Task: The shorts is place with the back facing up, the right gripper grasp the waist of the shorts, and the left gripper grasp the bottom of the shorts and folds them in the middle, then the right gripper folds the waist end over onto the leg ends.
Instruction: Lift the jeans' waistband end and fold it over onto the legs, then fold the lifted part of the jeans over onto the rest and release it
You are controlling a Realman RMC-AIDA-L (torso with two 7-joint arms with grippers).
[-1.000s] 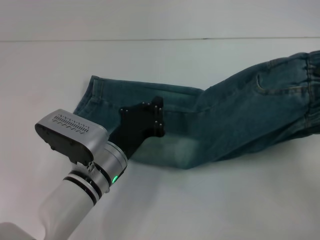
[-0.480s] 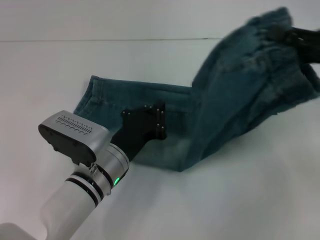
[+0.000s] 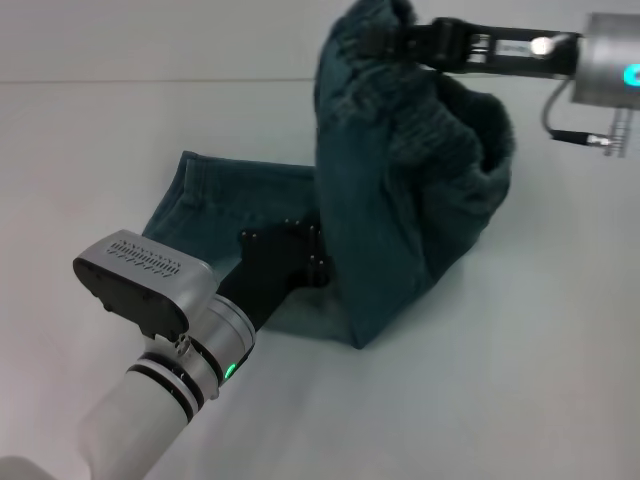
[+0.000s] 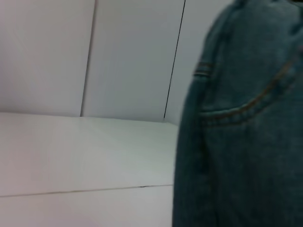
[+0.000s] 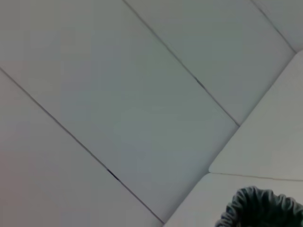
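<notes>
The blue-green denim shorts (image 3: 400,200) lie folded lengthwise on the white table (image 3: 520,390). Their leg ends (image 3: 172,200) rest flat at the left. My right gripper (image 3: 388,40) is shut on the gathered waist (image 3: 365,25) and holds it high above the table, so the upper half hangs as a curved drape over the middle. My left gripper (image 3: 300,250) rests on the flat leg part, right against the hanging fabric. The left wrist view shows denim with pocket stitching (image 4: 236,137) close by. A bit of the ruffled waist (image 5: 262,208) shows in the right wrist view.
White wall panels (image 3: 150,40) stand behind the table's far edge. My left arm's silver wrist and white forearm (image 3: 160,350) reach in from the near left. Bare table surface lies in front and to the right of the shorts.
The right gripper has lifted the waist off the table at the far right and carried it up and leftward over the middle. The left gripper and the leg ends have stayed in place.
</notes>
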